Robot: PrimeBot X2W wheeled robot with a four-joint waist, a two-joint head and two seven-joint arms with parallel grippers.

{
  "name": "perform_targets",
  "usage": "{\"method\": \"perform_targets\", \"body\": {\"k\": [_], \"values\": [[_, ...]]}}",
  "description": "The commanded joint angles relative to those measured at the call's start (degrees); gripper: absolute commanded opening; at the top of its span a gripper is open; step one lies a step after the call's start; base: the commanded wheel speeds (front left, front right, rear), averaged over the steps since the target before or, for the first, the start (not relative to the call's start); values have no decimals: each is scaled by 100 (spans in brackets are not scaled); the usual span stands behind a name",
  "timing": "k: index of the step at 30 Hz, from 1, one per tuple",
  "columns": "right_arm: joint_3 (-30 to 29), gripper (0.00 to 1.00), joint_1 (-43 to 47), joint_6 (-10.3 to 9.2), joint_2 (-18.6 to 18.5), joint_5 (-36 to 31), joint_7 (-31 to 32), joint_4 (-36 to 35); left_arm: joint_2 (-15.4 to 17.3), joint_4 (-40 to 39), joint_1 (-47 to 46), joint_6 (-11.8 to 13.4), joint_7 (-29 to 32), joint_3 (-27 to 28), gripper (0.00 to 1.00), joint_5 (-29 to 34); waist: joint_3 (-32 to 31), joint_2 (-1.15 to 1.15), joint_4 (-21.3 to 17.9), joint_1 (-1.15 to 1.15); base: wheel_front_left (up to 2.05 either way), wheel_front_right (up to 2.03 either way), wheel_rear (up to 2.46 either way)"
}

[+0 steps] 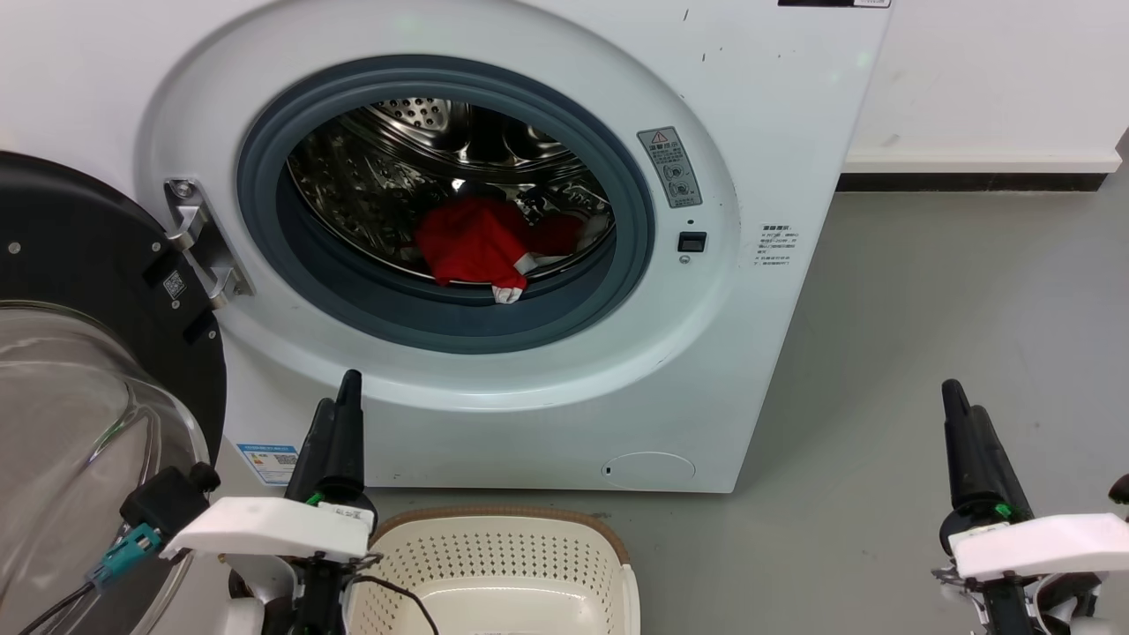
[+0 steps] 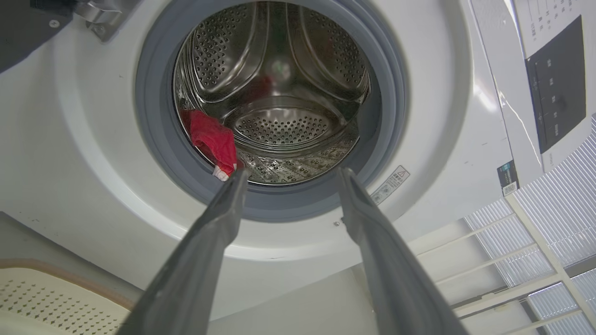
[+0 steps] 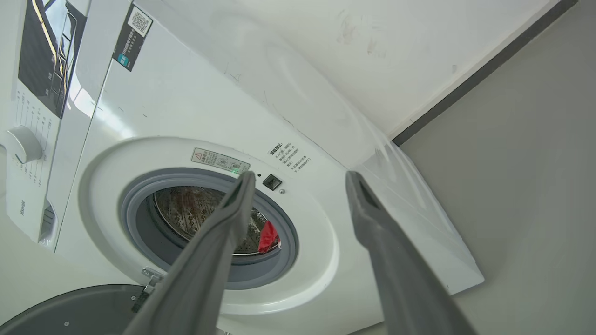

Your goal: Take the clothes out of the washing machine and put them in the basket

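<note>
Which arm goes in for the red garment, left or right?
Left, likely. The left pincer, open, sits just below the grey gasket, and its wrist view looks straight into the drum at the red garment. The right pincer, also open, is off past the right edge of the washing machine, over the floor.

L fingers (image 2: 219, 223) apart before washer (image 2: 93, 139) w/ red clothes (image 2: 212, 139) at drum (image 2: 288, 125) front.

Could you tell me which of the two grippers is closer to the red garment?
The left gripper: it points up before the washing machine, beside the basket, while the right gripper stands off over bare floor to its side.
</note>
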Motion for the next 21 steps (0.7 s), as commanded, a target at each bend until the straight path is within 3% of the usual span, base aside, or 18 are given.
{"method": "perform_targets", "body": {"k": [1, 10, 21], "values": [[25, 100, -1, 2, -2, -382, -64, -160, 17, -108, -164, 11, -70, -49, 100, 296, -1, 0, 0, 0, 0, 0, 0], [87, 100, 84, 2, -2, -1499, -235, -282, 17, -73, -203, 51, -236, -216, 100, 1209, -8, 0, -6, 0, 0, 0, 0], [128, 100, 154, 2, 0, -2390, -404, -266, 18, 1, -243, 117, -410, -361, 100, 2055, -13, 0, 1, 0, 0, 0, 0]]}}
